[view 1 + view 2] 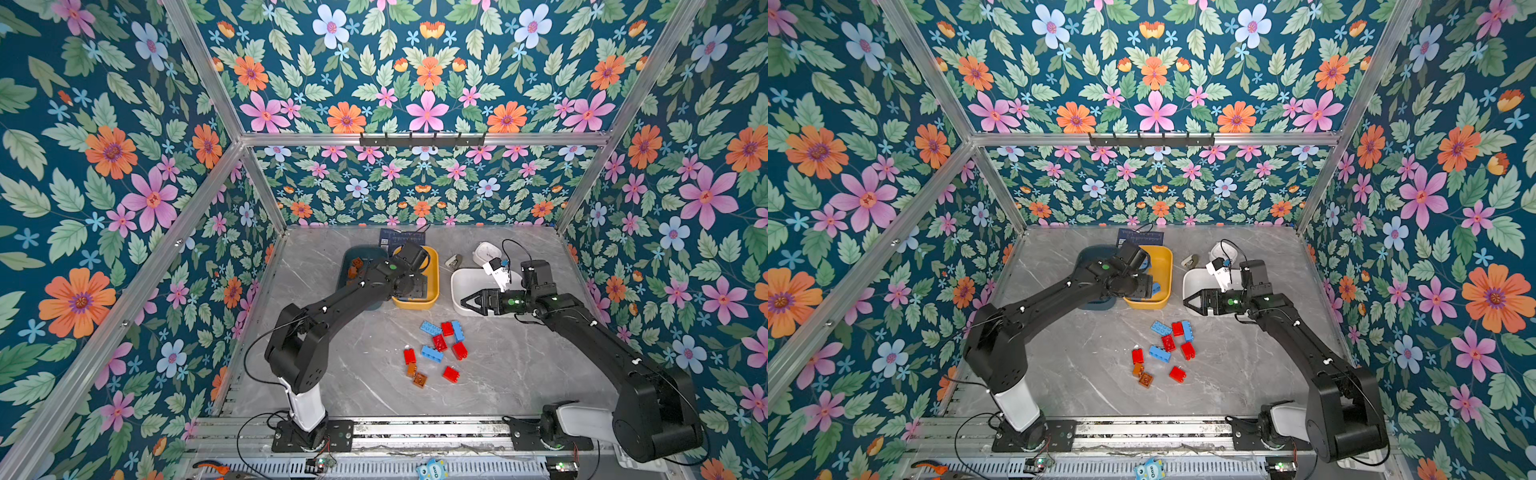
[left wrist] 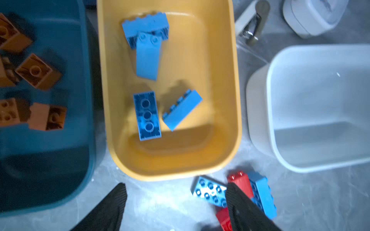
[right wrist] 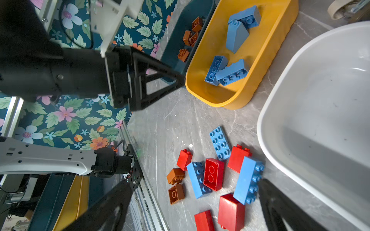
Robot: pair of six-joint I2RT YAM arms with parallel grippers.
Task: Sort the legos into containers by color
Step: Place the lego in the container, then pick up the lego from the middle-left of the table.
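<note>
— Ten legos (image 1: 439, 343) lie loose on the grey marbled table (image 1: 365, 386), clustered near its middle. How do they split?
— Five red bricks (image 1: 451, 374), three light blue bricks (image 1: 432, 354) and two brown bricks (image 1: 419, 379). The brown pair sits at the near left edge of the cluster, one just beside the other.
— And the containers?
— Three tubs stand in a row toward the far side. The dark teal tub (image 1: 344, 270) is on the left. The yellow tub (image 1: 435, 274) is just beside it in the middle. The white tub (image 1: 455, 291) is on the right, a little apart.
— What do they hold?
— The left wrist view shows four sorted blue bricks (image 2: 149, 116) in the yellow tub, two of them leaning together. Several sorted brown bricks (image 2: 38, 72) lie in the teal one.
— The arms?
— The left gripper (image 2: 176, 188) hangs above the yellow tub, released, fingers spread with nothing between them. The right gripper (image 1: 466, 303) points left over the near left corner of the white tub. Its jaws are wide apart and grasp nothing.
— Anything else on the table?
— A small white square gadget (image 1: 486, 252) sits just beyond the white tub. A dark blue printed card (image 1: 405, 237) lies at the far edge behind the teal and yellow tubs. A small grey and metal object (image 1: 454, 261) lies between the yellow tub and the gadget. I cannot tell what it is.
</note>
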